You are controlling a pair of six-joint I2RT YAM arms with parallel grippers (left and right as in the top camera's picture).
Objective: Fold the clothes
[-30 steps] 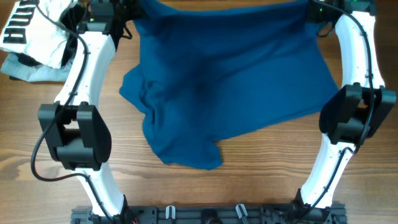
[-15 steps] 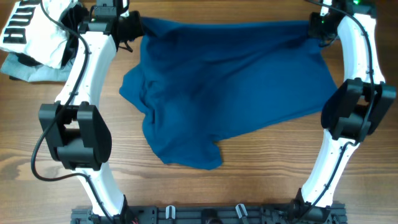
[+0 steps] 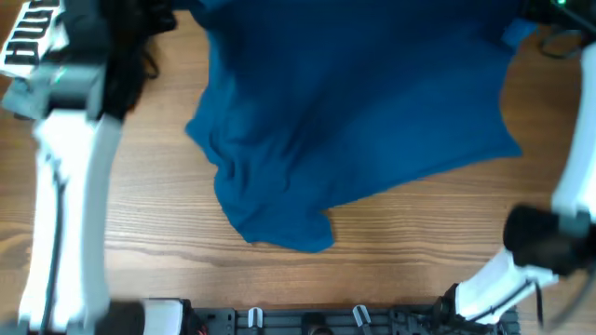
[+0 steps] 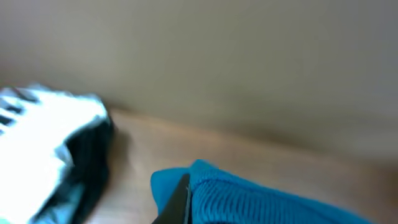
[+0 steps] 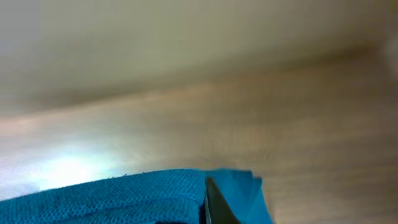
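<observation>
The deep-blue garment (image 3: 354,121) hangs lifted by its far corners, its near hem still bunched on the wooden table (image 3: 140,205). In the left wrist view my left gripper (image 4: 180,208) is shut on a ribbed blue edge of the garment (image 4: 261,202). In the right wrist view my right gripper (image 5: 214,205) is shut on another corner of the garment (image 5: 124,196). In the overhead view both arms are blurred and raised; the left arm (image 3: 65,186) fills the left side, the right arm (image 3: 559,233) the right edge. The fingertips are hidden there.
A white garment with black lettering (image 3: 33,37) lies at the far left corner and shows in the left wrist view (image 4: 43,134). A black rail (image 3: 317,318) runs along the table's near edge.
Both arms have risen fast toward the camera, lifting the garment's far edge up and out of the top of the frame. The cloth now looks larger and spread wider.
</observation>
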